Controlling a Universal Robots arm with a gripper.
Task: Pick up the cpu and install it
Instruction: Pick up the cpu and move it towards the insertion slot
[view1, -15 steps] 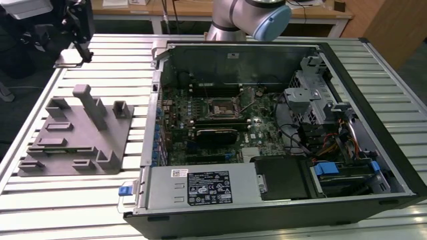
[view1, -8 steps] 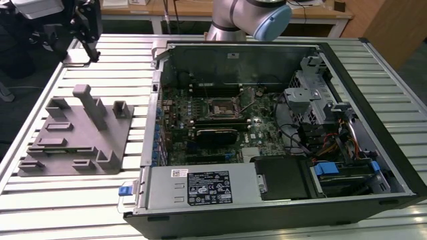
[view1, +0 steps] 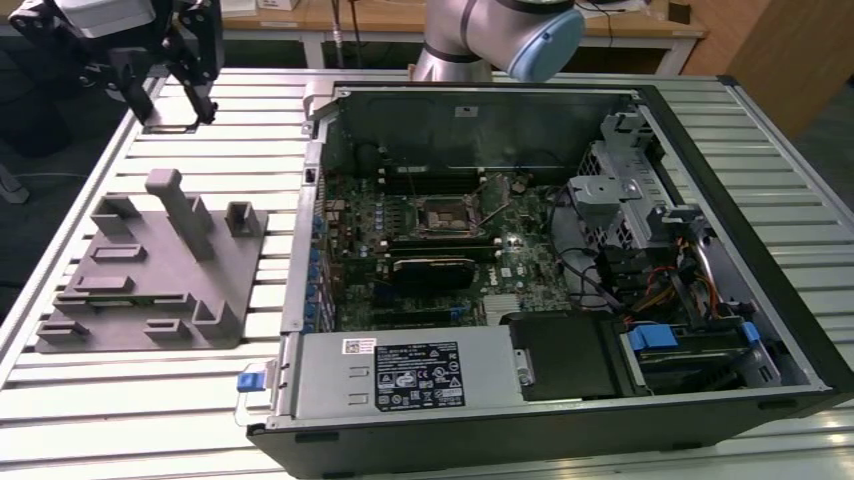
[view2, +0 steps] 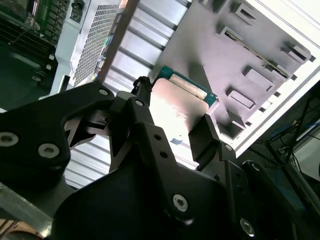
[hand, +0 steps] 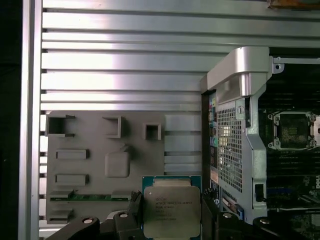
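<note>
Pick-up step judged complete. The gripper (hand: 171, 216) is clamped on the cpu (hand: 171, 207) by two opposite edges, aloft near the grey block (hand: 105, 160) and outside the computer case (view1: 694, 130). Installation is outstanding: the socket (view1: 447, 215) appears empty and calls for flat, square alignment.

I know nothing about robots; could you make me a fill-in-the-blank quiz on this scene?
The cpu is held between the robot's ____.
The grey block lies to the exterior view's ____ of the computer case.
The circuit board's socket is ____: no chip sits in it.
Missing words: jaws; left; empty.
</note>
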